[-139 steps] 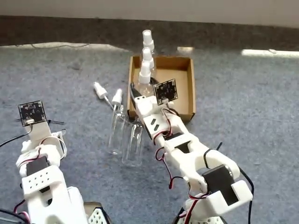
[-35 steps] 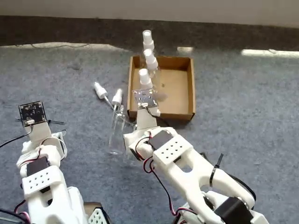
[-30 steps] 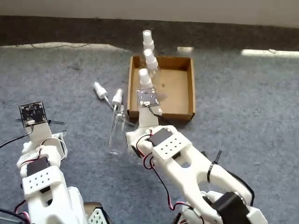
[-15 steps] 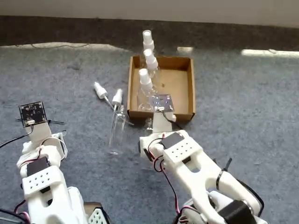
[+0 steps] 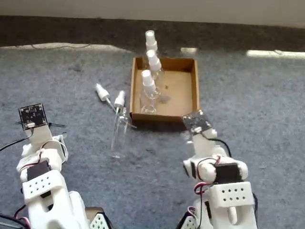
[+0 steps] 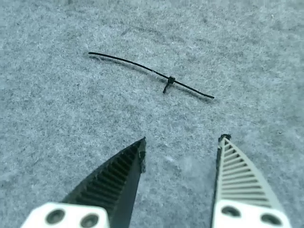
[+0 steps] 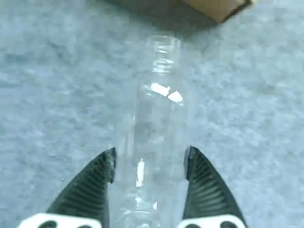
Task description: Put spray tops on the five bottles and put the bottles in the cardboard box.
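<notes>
Right claw: (image 7: 149, 164) closed on a clear bottle, one black ribbed finger against each side of its body
Right arm: (image 5: 217, 174) stands on the near right of the worktop (image 5: 257, 100), its wrist just on the near side of the box's near right corner
Held bottle: (image 7: 156, 109) clear, bare threaded neck with no spray top; it extends away from the claw with the neck toward a corner of the cardboard box (image 7: 219, 6); cannot tell whether it touches the worktop
Cardboard box: (image 5: 194, 90) open, at the far centre of the worktop; the right part of its floor is bare
Three topped bottles: (image 5: 153, 62) upright in a single row along the box's left wall, from far to near, each with a white spray top on
Uncapped bottle: (image 5: 119, 132) clear, lying on the worktop just left of the box's near left corner, no top on it
Left spray top: (image 5: 102, 91) white, lies on the worktop left of the box, apart from the bottles
Right spray top: (image 5: 119, 99) white, lies between the left spray top and the box, just beside the uncapped bottle's neck
Left claw: (image 6: 183, 139) wide open, nothing between its fingers, grey worktop below it
Left arm: (image 5: 40, 167) at the near left, well apart from the box and the bottles
Cable tie: (image 6: 152, 71) thin, black, lies flat on the worktop just beyond the left claw's fingertips
</notes>
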You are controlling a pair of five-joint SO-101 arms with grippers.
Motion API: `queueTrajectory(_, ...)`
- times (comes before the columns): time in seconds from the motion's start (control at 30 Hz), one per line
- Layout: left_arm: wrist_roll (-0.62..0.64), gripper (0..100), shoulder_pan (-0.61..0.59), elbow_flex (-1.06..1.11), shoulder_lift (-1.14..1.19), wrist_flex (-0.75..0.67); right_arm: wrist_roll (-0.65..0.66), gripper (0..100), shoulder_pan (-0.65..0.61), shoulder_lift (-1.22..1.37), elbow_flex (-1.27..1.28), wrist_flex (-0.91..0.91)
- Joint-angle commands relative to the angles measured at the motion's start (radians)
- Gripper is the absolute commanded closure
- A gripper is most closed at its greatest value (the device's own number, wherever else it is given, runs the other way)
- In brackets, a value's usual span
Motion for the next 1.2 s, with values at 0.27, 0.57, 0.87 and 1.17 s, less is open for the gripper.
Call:
queueTrajectory(0.27,-0.003,78,-0.002,-0.007,-0.008,-0.017,0.347,98.5,0.507,0.668,-0.397,-0.163)
queueTrajectory(0.57,-0.003,78,-0.001,0.008,-0.016,-0.023,0.463,98.4,0.662,1.168,-0.602,-0.242)
queueTrajectory(0.87,-0.003,78,0.002,0.010,-0.016,-0.023,0.456,83.1,0.688,1.175,-0.642,-0.239)
queueTrajectory(1.17,-0.006,78,0.027,0.013,-0.016,-0.023,0.368,82.7,0.631,1.081,-0.645,-0.104)
